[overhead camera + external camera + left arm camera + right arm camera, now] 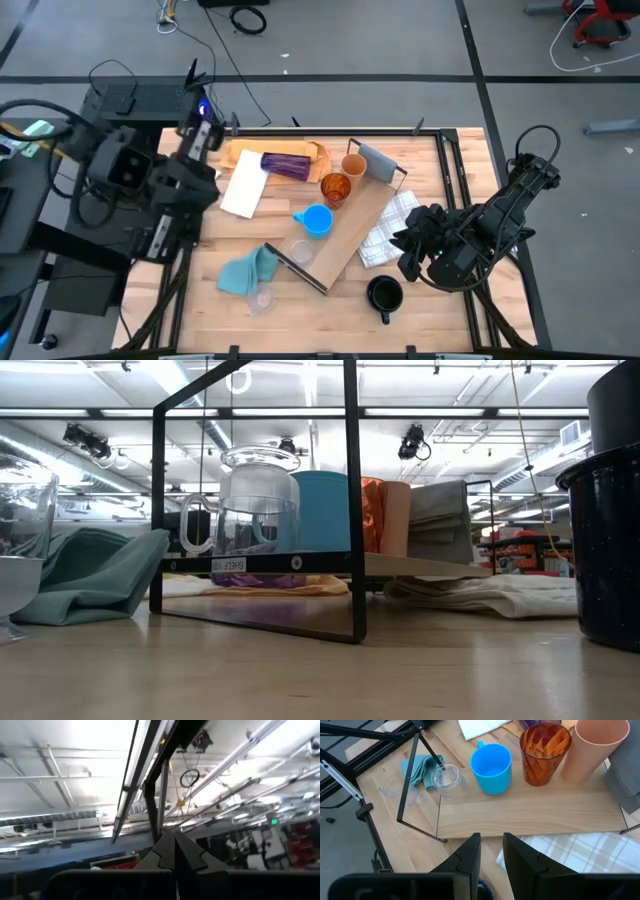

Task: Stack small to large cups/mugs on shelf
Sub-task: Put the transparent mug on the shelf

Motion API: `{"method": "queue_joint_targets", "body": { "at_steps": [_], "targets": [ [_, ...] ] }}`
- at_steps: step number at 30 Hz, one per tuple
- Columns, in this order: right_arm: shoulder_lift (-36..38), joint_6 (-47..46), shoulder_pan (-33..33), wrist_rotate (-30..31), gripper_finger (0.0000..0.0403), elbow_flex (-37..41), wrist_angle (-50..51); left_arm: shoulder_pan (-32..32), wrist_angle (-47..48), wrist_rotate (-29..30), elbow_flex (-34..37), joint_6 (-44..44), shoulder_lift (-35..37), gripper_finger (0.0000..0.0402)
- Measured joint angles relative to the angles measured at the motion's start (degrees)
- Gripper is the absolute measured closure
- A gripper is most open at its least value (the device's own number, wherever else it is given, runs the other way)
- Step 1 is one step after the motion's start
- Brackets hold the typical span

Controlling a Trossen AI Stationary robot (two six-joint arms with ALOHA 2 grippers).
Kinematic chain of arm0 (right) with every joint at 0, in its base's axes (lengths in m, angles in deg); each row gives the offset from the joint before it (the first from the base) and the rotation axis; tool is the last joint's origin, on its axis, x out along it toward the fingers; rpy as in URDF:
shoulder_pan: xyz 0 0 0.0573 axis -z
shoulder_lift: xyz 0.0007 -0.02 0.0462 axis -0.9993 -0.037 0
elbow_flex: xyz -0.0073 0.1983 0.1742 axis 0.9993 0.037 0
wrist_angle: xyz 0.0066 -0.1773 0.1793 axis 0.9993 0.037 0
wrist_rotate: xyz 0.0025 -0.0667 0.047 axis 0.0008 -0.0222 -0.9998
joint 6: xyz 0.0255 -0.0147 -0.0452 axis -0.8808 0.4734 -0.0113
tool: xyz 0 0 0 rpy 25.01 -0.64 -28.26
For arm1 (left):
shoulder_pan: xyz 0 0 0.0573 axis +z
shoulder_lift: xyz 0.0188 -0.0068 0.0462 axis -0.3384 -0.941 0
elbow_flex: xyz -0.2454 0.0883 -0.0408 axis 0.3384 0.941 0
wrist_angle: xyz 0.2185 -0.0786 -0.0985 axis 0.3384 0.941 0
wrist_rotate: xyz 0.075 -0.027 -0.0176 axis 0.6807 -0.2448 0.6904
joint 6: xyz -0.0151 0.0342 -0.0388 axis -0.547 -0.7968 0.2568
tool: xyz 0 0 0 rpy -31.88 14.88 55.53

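The shelf, a light-wood board with black end frames, lies slantwise on the table. On it stand a tan cup, an amber cup, a light blue mug and a clear cup, in a row. A purple tumbler lies on its side at the far edge. A dark mug stands on the table near the front. My right gripper hovers beside the shelf's right side, fingers slightly apart and empty. My left gripper is shut, raised and pointing up at the ceiling by the far left corner.
A teal cloth and another clear cup lie at the front left. A white checked cloth lies under the shelf's right side. A white sheet and tan paper lie at the far side.
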Motion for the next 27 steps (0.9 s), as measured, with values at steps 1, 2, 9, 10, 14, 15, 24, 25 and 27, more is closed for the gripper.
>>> {"method": "queue_joint_targets", "body": {
  "at_steps": [1, 2, 9, 10, 14, 15, 24, 25, 27],
  "targets": [
    [0.0, 0.0, 0.0, 0.0, 0.0314, 0.0, 0.0, 0.56, 1.63, -0.05, 0.1, -0.67, 0.86, 0.0401],
    [0.01, 0.02, 0.0, 0.0, 0.0314, 0.0, 0.01, 1.13, 2.76, -0.09, 0.23, -1.38, 1.47, 0.0401],
    [0.0, -1.07, 0.0, 0.0, 0.0314, 0.0, 0.01, 2.9, 8.83, -3.32, 0.61, -5.31, 5.76, 0.0401],
    [0.0, -1.32, 0.0, 0.0, 0.0314, 0.0, 0.02, 2.83, 7.31, -4.78, 2.09, -6.08, 5.81, 0.0401],
    [0.0, -1.6, 0.02, 0.0, 0.0314, 0.0, 0.02, 3.0, -4.82, -7.23, 10.8, -10.04, 6.12, 0.0401],
    [0.01, -2.0, 0.02, -0.01, 0.0314, 0.0, 0.03, 3.49, -9.28, -7.9, 13.24, -10.52, 6.59, 0.0401],
    [0.02, -3.18, 1.05, -0.55, 0.0314, 0.0, 0.06, 12.15, -49.49, -11.17, 39.35, 2.94, 19.68, 0.0401],
    [0.02, -2.98, 1.43, -0.55, 0.0314, 0.0, 0.07, 13.01, -49.53, -11.26, 42.39, 4.66, 20.19, 0.0401],
    [0.02, -2.42, 2.38, -0.86, 0.0314, 0.0, 0.08, 14.17, -50.25, -10.57, 48.24, 7.37, 20.89, 0.0401]
  ]
}}
